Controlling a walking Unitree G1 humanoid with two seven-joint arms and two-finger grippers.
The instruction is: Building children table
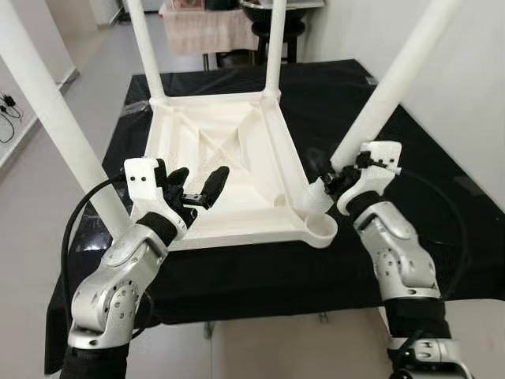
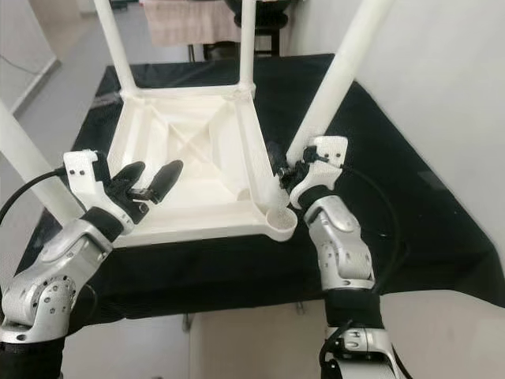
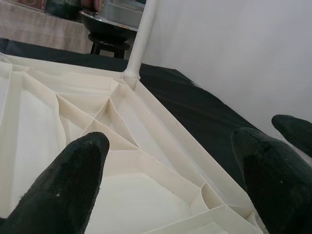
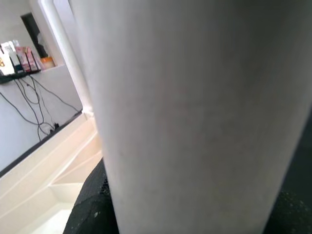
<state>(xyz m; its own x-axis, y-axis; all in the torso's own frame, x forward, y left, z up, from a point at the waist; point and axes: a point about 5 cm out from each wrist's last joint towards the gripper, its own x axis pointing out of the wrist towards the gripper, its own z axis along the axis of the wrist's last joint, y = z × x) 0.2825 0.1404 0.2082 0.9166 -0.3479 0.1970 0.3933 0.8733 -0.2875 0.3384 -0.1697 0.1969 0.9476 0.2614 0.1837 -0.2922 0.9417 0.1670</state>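
Observation:
A white children's table top (image 1: pixel 229 150) lies upside down on a black-covered table (image 1: pixel 394 229). Two white legs stand in its far corners (image 1: pixel 147 47) (image 1: pixel 274 47). A third leg (image 1: pixel 55 118) rises at the near left. My right gripper (image 1: pixel 338 178) is shut on a fourth white leg (image 1: pixel 394 75), which leans to the right; its lower end rests by the open round socket (image 1: pixel 322 229) at the near right corner. That leg (image 4: pixel 195 122) crowds the right wrist view, against a black finger (image 4: pixel 92 209). My left gripper (image 1: pixel 200 175) hovers open over the near-left ribs (image 3: pixel 97 117).
The black cloth ends close before me, with bare floor (image 1: pixel 260 347) below. A white wall (image 1: pixel 465 71) runs along the right. Behind the table stand a dark stand with a black bowl (image 1: pixel 272 12) and a covered table (image 1: pixel 207 28). Cables (image 1: pixel 8 106) hang on the left wall.

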